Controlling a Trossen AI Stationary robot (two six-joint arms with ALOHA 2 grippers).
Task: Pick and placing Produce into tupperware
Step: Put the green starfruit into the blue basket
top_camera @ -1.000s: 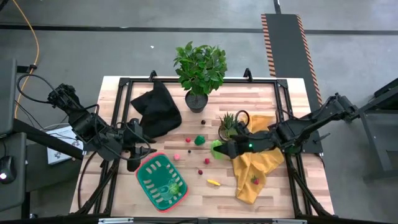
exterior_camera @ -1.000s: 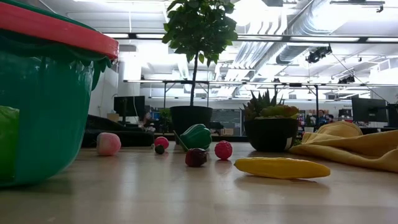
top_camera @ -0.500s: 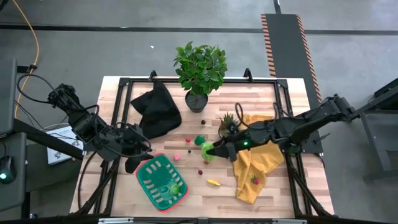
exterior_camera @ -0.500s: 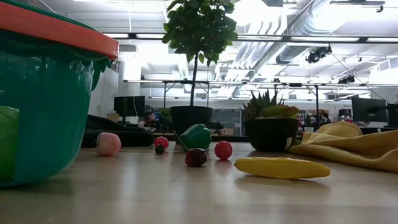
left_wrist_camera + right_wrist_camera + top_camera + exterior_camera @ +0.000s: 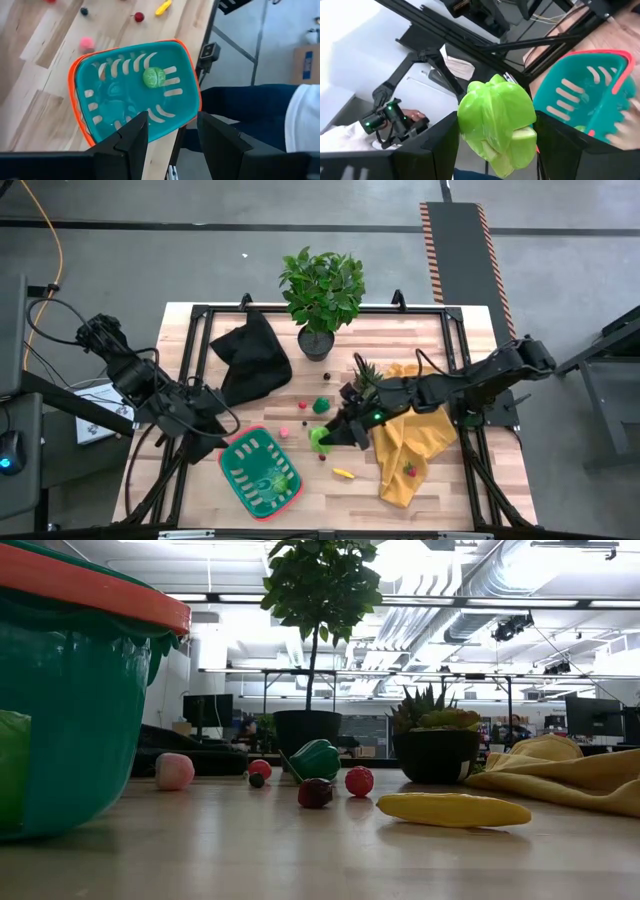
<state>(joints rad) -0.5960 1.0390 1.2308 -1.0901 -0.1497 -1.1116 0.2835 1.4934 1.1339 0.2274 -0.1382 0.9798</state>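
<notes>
Wooden slats are making up the table (image 5: 420,490), which is carrying two cloths, two potted plants and the scattered toy produce. Over its middle the right gripper (image 5: 326,436) is carrying a pale green leafy vegetable (image 5: 496,122), and its jaws are clamping that piece from both sides; in the right wrist view the lumpy green toy is filling the gap between them, with the tupperware (image 5: 261,472) lying ahead of the jaws and not yet beneath them. The left gripper (image 5: 212,442) is hanging just beside the container's edge, its jaws standing partly apart with nothing between them; the left wrist view is looking past them down into the container.

Inside the tupperware one round green piece (image 5: 153,77) is already lying on the pale markings, so the job is looking barely begun: one item in, one in the air. Still waiting on the wood, beside and below the right jaws, are a yellow banana-shaped piece (image 5: 343,474), a dark red berry (image 5: 315,793), a red ball (image 5: 359,781), a pink ball (image 5: 174,771), a dark green pepper (image 5: 320,405) and a couple of small pieces near the large leafy plant (image 5: 322,290). A red piece (image 5: 408,470) is also sitting on the yellow cloth (image 5: 418,442), to the right of the right jaws. Most of the produce is therefore left to move.
</notes>
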